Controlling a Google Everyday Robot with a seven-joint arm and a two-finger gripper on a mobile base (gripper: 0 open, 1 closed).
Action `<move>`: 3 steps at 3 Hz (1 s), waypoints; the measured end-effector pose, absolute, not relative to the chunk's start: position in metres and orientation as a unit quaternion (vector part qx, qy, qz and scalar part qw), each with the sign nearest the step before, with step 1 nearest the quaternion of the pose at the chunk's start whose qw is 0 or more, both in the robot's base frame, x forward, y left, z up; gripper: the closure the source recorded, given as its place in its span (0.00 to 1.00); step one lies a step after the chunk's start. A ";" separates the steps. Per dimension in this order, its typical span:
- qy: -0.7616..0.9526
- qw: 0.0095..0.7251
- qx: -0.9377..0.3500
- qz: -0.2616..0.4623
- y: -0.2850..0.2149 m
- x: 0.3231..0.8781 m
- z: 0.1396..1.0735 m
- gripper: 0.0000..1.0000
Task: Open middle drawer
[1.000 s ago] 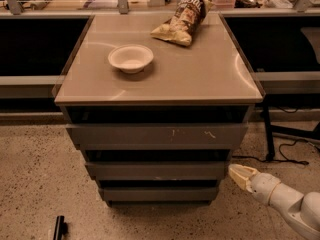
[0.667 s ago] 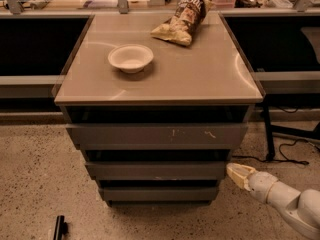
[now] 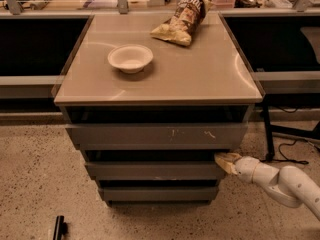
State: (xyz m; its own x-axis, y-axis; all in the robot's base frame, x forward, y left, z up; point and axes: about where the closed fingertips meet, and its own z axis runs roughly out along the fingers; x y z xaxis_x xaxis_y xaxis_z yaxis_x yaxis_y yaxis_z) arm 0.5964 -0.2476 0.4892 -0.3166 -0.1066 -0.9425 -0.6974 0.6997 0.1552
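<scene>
The grey three-drawer cabinet stands in the middle of the camera view. The top drawer front (image 3: 155, 135) bears pale scratch marks. The middle drawer (image 3: 152, 170) is a plain grey flat front below it, with a dark gap above. The lowest drawer front (image 3: 157, 193) looks smallest. My gripper (image 3: 225, 161), pale tan at the end of a white arm (image 3: 280, 181), reaches in from the lower right. Its tip sits at the right end of the middle drawer's top edge, just under the top drawer's corner.
On the cabinet top (image 3: 200, 74) stand a white bowl (image 3: 130, 57) and a chip bag (image 3: 184, 19). Dark counters flank the cabinet. Cables and a black stand leg (image 3: 280, 134) lie on the speckled floor at right. A small black object (image 3: 59, 228) lies at the lower left.
My gripper has moved left and down from beside the cabinet to the right end of the middle drawer's top edge. The drawers have not visibly moved.
</scene>
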 end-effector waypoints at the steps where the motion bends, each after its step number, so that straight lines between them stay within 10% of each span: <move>1: 0.760 0.521 -0.264 0.283 -0.247 0.596 0.489 1.00; 3: 0.758 0.542 -0.247 0.265 -0.209 0.591 0.488 1.00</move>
State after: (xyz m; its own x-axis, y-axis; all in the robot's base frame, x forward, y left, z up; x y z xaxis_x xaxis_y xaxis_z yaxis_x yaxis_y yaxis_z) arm 0.5912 -0.2094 0.4883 -0.2897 -0.0873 -0.9531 -0.6618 0.7377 0.1336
